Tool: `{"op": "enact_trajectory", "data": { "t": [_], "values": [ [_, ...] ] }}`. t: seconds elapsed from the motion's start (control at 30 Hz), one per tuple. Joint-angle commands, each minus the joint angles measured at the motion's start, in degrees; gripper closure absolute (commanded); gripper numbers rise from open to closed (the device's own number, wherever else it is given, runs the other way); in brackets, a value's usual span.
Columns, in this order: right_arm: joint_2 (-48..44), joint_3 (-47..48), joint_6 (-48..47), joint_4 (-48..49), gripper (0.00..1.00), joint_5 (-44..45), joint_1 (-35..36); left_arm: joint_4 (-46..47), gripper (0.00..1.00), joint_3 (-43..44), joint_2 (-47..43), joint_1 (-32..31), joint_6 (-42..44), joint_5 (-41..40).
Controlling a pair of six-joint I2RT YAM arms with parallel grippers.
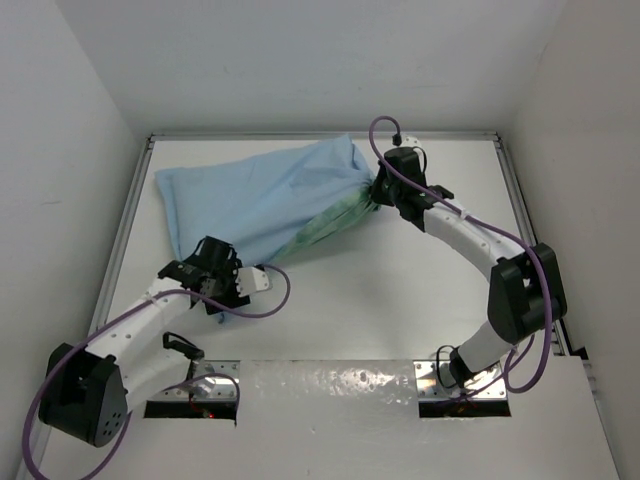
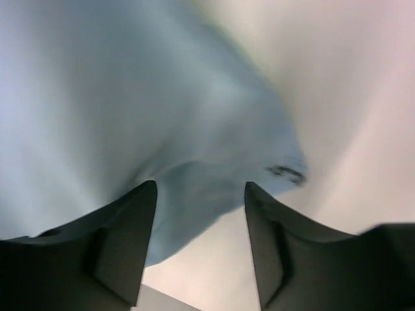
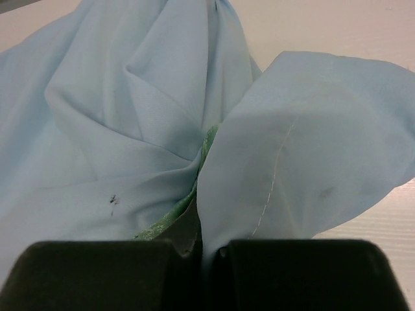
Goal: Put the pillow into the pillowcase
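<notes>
The pillowcase [image 1: 265, 195] lies bunched on the white table [image 1: 400, 290], light blue face up, with a strip of its sea-green face [image 1: 325, 222] showing along the near edge. The pillow is hidden from every view. My right gripper [image 1: 380, 190] is shut on the case's far right corner; in the right wrist view the blue cloth [image 3: 142, 97] and a green fold [image 3: 162, 223] run down into the closed gripper [image 3: 211, 249]. My left gripper [image 1: 222, 298] stands open over the case's near left corner. Between its fingers [image 2: 200, 194] lies a flap of blue cloth [image 2: 130, 97], not pinched.
White walls enclose the table on three sides. Metal rails run along its left edge [image 1: 125, 230] and right edge [image 1: 515, 200]. A foil-covered board [image 1: 330, 385] spans the near edge between the two arm bases.
</notes>
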Motion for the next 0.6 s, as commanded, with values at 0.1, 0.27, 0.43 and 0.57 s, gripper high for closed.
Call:
{"op": "enact_trajectory", "data": {
  "t": [0.1, 0.27, 0.43, 0.57],
  "values": [
    [-3.0, 1.2, -1.39, 1.86, 1.0, 1.61, -0.3, -8.23, 0.4, 1.41, 5.81, -5.18, 1.01, 6.3],
    [-3.35, 0.93, -1.92, 1.68, 1.0, 1.7, -0.21, -0.93, 0.38, 0.54, 11.1, -6.24, -5.26, 3.58],
    [-3.7, 0.41, -2.88, 1.51, 1.0, 2.49, -0.21, 7.22, 0.33, -5.7, 16.63, -6.15, -5.26, -0.63],
    [-4.49, -0.3, -3.5, 2.39, 1.0, 2.58, -0.22, 14.89, 0.62, -8.18, 23.75, -5.62, -5.0, -5.74]
  ]
}}
